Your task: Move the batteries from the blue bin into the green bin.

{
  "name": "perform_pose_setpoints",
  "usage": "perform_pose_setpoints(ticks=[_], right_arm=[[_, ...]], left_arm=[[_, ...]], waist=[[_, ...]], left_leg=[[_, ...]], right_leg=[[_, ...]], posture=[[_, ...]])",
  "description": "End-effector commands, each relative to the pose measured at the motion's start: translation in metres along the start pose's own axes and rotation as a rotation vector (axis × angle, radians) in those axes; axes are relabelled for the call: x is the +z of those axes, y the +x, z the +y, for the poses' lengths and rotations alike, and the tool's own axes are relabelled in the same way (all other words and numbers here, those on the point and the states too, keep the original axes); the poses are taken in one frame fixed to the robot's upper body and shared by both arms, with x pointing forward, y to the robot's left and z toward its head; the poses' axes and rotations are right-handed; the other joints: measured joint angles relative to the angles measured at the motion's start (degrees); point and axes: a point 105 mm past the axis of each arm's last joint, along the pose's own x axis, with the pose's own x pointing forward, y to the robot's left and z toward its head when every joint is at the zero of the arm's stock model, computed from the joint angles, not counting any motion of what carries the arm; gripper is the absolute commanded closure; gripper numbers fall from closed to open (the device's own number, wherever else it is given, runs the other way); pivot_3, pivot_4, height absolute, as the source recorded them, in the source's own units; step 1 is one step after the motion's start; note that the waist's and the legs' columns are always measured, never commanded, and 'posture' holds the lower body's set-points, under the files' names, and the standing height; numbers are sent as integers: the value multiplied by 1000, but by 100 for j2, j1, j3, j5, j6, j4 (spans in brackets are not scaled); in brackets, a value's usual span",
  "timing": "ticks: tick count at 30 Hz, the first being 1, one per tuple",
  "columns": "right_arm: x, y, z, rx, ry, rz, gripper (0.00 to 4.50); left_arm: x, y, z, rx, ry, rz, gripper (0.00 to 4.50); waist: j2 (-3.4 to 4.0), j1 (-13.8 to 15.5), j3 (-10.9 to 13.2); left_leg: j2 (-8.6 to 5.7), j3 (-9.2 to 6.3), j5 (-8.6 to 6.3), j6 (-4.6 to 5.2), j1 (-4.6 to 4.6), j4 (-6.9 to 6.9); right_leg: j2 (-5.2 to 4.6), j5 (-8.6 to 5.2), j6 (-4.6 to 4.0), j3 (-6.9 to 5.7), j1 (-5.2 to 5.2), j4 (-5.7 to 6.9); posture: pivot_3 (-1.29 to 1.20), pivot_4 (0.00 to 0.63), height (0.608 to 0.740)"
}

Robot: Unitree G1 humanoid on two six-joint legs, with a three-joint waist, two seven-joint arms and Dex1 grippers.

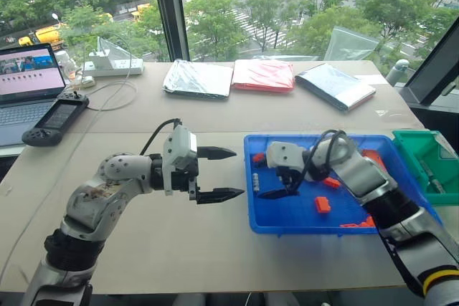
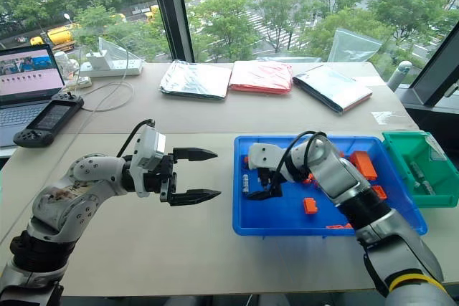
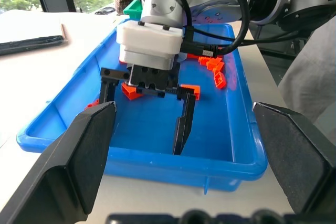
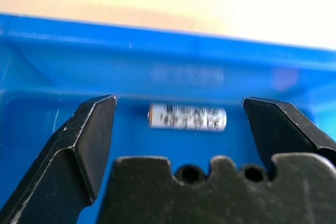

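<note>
Two grippers sit in front of me. My left gripper (image 1: 219, 174) hangs over bare table (image 1: 179, 241) just short of the blue bin (image 1: 287, 221), fingers spread wide, holding nothing. My right gripper (image 3: 144, 111) is down inside that bin, jaws wide, with one battery (image 4: 187, 117) lying crosswise between the fingertips near the bin wall, untouched. Orange bricks (image 1: 323, 205) are scattered beyond. The green bin (image 2: 406, 143) stands just right of the blue one. Farther off lie three pouches (image 1: 263, 75) and a laptop (image 1: 25, 84).
</note>
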Motion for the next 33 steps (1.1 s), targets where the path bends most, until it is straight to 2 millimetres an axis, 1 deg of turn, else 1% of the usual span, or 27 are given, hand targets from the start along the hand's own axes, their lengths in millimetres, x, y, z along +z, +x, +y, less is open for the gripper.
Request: perform_pose_setpoints(ticks=[1, 5, 12, 16, 21, 24, 25, 28, 33], right_arm=[[3, 3, -7, 13, -39, -8, 47], [0, 13, -3, 75, -19, -23, 47], [-6, 22, 1, 137, 28, -19, 47], [-14, 28, -4, 116, 77, 16, 47], [-13, 32, -7, 106, 108, 2, 47], [-16, 33, -6, 108, 103, 16, 690], [-16, 34, -5, 112, 97, 16, 1069], [-14, 34, -2, 119, 85, 5, 1987], [-16, 37, 1, 127, 79, 6, 2002]], left_arm=[[8, -1, -2, 3, 39, -10, 0], [9, -1, -2, 5, 40, -10, 0], [9, -1, -3, 3, 41, -10, 0], [8, 0, -3, 0, 42, -9, 0], [8, 1, -4, -3, 42, -9, 0], [8, 1, -4, -3, 43, -9, 0], [8, 1, -4, -3, 42, -9, 0], [7, 1, -4, -3, 44, -6, 0], [7, 1, -4, -1, 45, -6, 0]], waist=[[0, -3, 0], [0, -14, 0], [0, -96, 0], [0, -143, 0], [0, -151, -1], [0, -153, -1], [0, -152, -1], [0, -151, -1], [0, -151, -1]], left_leg=[[0, 0, 0, 0, 0, 0], [1, -1, 2, -4, 0, -1], [2, -3, 5, -9, 2, -5], [2, -4, 6, -10, 4, -4], [4, -3, 7, -13, 14, -6], [4, -2, 7, -13, 17, -6], [4, -2, 7, -13, 18, -7], [4, -2, 7, -13, 19, -7], [4, -2, 7, -13, 19, -7]], right_leg=[[0, 0, 0, 0, 0, 0], [0, 0, -1, 0, -3, 2], [3, 2, -3, -1, -7, 6], [3, 2, -4, -1, -7, 8], [5, 5, -8, -1, -3, 11], [5, 5, -9, 0, -2, 12], [5, 5, -9, 0, -2, 12], [5, 5, -9, 0, -1, 13], [5, 5, -9, 0, -1, 13]], posture=[[0, 150, 740], [0, 150, 740], [0, 150, 740], [0, 150, 740], [0, 150, 740], [0, 150, 740], [0, 150, 740], [0, 150, 740], [0, 150, 740]])
